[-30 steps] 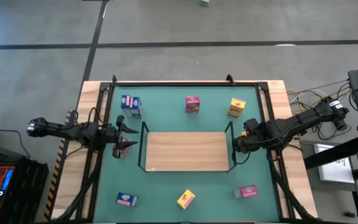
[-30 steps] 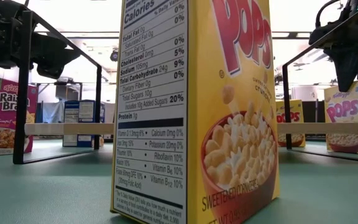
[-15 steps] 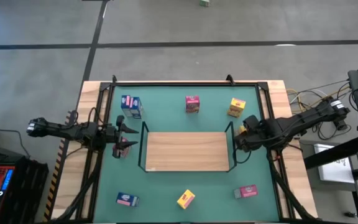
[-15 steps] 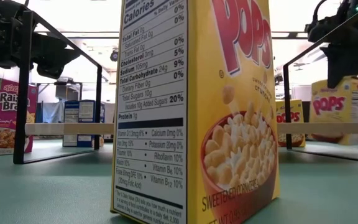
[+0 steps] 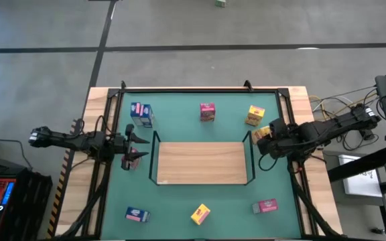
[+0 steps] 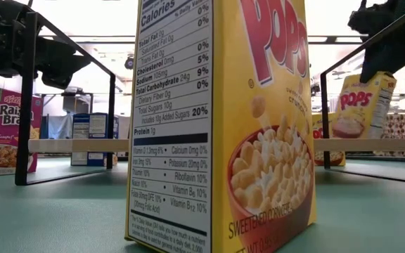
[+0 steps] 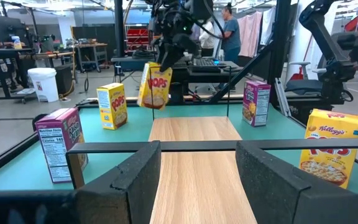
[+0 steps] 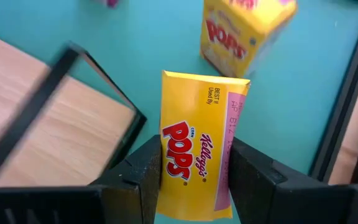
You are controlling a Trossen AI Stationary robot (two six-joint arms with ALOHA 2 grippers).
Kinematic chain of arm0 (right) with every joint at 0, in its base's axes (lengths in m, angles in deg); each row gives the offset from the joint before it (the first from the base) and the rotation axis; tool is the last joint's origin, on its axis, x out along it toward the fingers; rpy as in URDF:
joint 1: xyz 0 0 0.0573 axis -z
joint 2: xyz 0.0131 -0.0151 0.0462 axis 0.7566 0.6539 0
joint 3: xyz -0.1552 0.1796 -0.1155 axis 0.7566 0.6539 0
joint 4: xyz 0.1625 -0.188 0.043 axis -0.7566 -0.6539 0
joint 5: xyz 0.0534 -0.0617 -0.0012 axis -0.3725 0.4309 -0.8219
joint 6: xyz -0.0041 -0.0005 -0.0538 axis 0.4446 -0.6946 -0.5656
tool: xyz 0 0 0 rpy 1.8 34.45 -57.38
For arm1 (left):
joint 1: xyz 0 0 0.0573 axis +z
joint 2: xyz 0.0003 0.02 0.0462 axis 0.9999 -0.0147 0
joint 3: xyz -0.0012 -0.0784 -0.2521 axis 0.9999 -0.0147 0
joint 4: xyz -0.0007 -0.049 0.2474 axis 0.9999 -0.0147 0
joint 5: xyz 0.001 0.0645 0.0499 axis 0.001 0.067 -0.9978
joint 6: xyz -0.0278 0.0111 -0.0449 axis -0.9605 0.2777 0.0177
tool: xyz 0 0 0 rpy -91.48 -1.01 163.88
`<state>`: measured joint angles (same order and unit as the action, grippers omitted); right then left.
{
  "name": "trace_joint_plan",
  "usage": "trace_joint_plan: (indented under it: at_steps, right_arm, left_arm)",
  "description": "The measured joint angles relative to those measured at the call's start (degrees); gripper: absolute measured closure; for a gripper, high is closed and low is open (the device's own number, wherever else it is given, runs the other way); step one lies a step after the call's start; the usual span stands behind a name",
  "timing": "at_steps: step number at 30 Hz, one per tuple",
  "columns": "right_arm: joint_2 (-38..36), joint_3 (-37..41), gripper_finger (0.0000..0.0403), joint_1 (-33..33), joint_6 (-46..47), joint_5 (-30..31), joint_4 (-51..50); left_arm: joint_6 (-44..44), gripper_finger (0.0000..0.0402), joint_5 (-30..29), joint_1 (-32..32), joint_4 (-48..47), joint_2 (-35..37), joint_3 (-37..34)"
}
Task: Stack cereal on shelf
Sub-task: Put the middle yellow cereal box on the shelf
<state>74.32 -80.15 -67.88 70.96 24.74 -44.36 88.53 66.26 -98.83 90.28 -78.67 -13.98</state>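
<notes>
My right gripper (image 8: 194, 186) is shut on a yellow Pops cereal box (image 5: 262, 132), held in the air just off the shelf's right rail; the low view shows that box (image 6: 361, 105) tilted. The shelf (image 5: 202, 163) is a light-wood board with black rails in the middle of the table. My left gripper (image 7: 197, 180) is open and waits at the shelf's left end (image 5: 136, 150). Several other boxes stand on the green table: blue (image 5: 141, 114), pink (image 5: 207, 112) and yellow (image 5: 254, 115) on the far side, blue (image 5: 137, 214), yellow (image 5: 200, 214) and pink (image 5: 265, 206) on the near side. My right gripper pinches the yellow box between its two fingers, one on each broad face, beside its narrow printed end (image 8: 194, 155). The fingers come from above, slanting down. The box (image 6: 361, 105) is lifted clear of the table and hangs tilted below the gripper.
The shelf's thin black rails (image 5: 249, 157) rise at its left and right ends, close to both grippers. A yellow box (image 8: 244, 31) stands on the table just beyond the held one. A black frame (image 5: 200, 90) runs round the table's edges. People and equipment stand in the room behind.
My right gripper has risen and moved a little toward the table's far edge, closing on the yellow box. The box stood upright on the table right of the shelf a second ago; now it is lifted clear and tipped.
</notes>
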Motion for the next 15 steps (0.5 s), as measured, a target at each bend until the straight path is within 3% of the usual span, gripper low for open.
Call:
trace_joint_plan:
  at_steps: [10, 15]
  right_arm:
    - [3.1, -9.6, 0.0257, 0.0, -13.8, 13.6, 0.5]
    - [7.0, -14.8, 0.0257, 0.0, -25.4, 15.0, 0.9]
  left_arm:
    - [0.0, 0.0209, 0.0, 0.0, 0.0, 0.0, 0.0]
    - [0.0, 0.0209, 0.0, 0.0, 0.0, 0.0, 0.0]
